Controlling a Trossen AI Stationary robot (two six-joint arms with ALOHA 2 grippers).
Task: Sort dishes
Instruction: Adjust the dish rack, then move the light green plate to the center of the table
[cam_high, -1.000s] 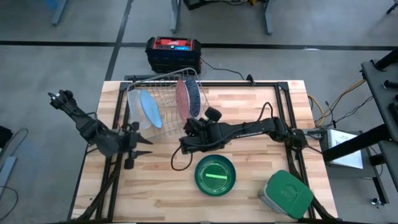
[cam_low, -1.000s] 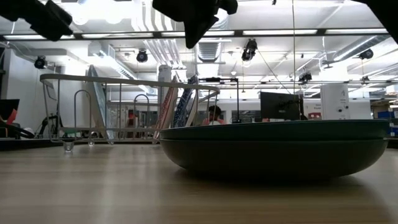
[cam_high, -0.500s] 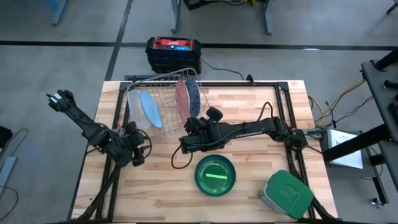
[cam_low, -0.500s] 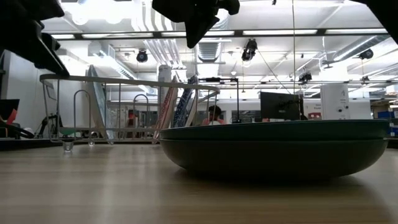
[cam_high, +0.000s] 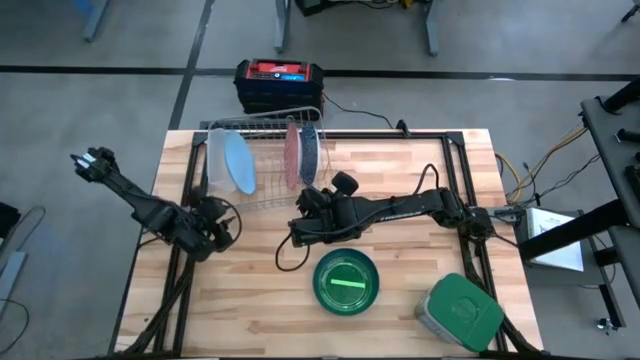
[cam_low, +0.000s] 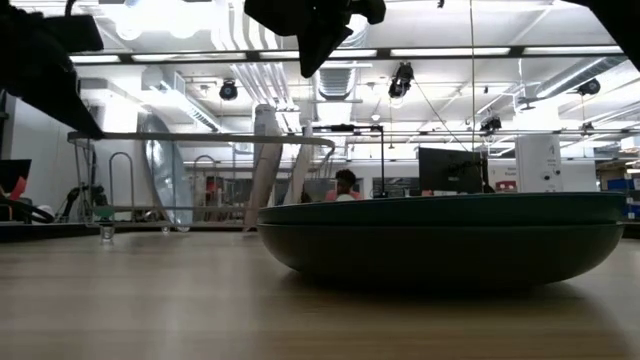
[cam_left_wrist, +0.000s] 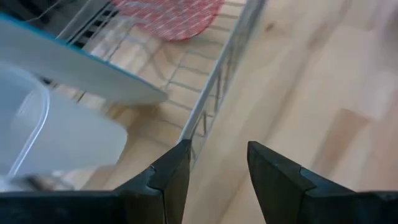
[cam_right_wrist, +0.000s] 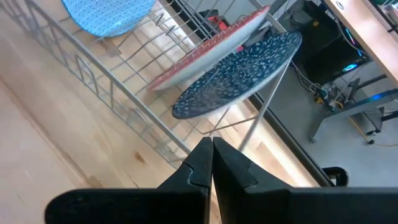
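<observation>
Dishes (cam_high: 340, 281), stacked green at lower centre of the high view, are lain nearest the right gripper (cam_high: 297, 232), closed empty just upper-left; the half-open left gripper (cam_high: 222, 228) is kept farther left.

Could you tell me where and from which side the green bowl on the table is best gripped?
Probably by the rim. The green bowl sits upright and stacked with another green dish on the table, its rim raised and bare all round. I would come straight down over the edge nearest the right gripper, one finger inside and one outside the wall. The low, curved sides give a sideways grip little to hold.
</observation>
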